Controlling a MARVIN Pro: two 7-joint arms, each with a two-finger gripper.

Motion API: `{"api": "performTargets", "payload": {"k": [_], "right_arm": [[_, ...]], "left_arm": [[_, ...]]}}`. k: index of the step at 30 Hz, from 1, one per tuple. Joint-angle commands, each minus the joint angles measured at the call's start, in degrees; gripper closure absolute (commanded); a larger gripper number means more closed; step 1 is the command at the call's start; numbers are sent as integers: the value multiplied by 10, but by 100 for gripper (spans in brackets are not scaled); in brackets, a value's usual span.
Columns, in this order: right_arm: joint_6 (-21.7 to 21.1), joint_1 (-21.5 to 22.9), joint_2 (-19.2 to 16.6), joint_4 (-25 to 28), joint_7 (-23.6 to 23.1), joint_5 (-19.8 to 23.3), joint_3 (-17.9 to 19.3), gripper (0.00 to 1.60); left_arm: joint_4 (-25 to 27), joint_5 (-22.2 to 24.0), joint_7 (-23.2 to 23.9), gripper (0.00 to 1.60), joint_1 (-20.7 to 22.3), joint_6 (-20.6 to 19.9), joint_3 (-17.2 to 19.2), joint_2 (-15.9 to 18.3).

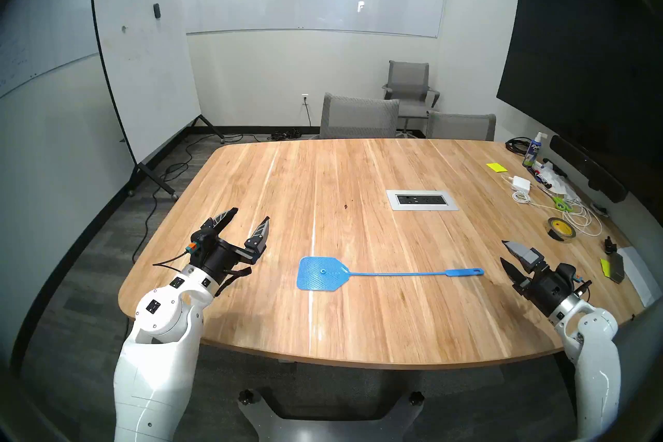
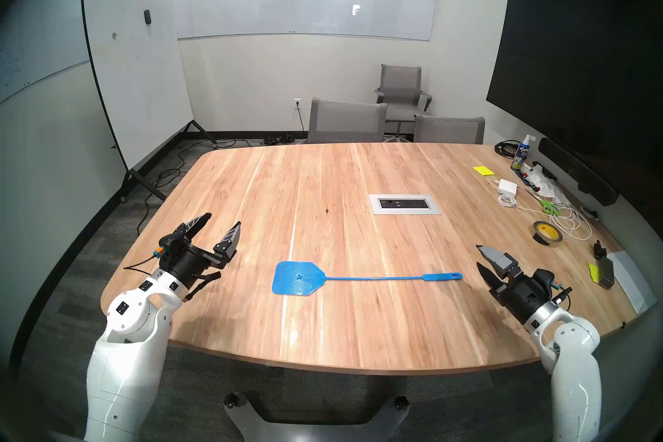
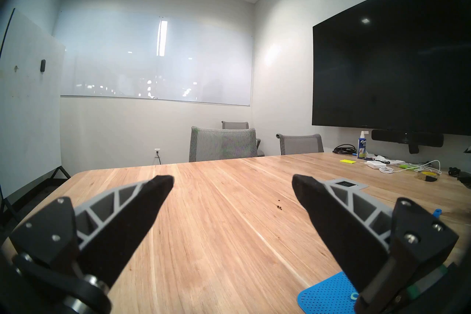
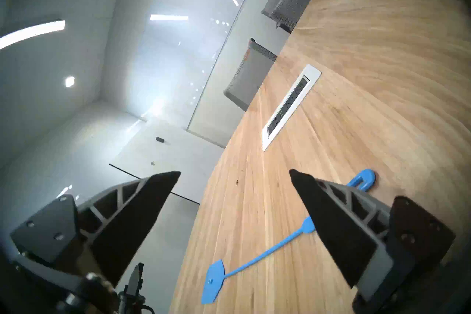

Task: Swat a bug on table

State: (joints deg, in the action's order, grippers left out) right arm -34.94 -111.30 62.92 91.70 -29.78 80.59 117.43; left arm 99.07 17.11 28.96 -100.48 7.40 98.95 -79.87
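Lying flat near the middle of the wooden counter (image 1: 358, 323), the blue fly swatter (image 1: 319, 273) points its mesh head toward the robot's left and its handle toward the right. The bug (image 1: 345, 206), a tiny dark speck, sits on bare wood beyond the swatter, left of the inset silver outlet panel (image 1: 422, 200) and well apart from both. The left end effector (image 1: 249, 220) hovers above the counter's left part, jaws spread and empty. The right end effector (image 1: 505, 253) hangs just beyond the handle's tip, also released and gripping nothing.
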Motion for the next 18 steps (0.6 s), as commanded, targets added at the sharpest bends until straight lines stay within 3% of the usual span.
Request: {"api": "performTargets", "payload": {"k": [1, 18], "right_arm": [[-2, -1, -23, 13, -23, -13, 6, 0], [42, 35, -64, -9, -72, -95, 1, 0]], "left_arm": [[10, -1, 0, 0, 1, 0, 1, 1], [9, -1, 1, 0, 1, 1, 1, 1]]}}
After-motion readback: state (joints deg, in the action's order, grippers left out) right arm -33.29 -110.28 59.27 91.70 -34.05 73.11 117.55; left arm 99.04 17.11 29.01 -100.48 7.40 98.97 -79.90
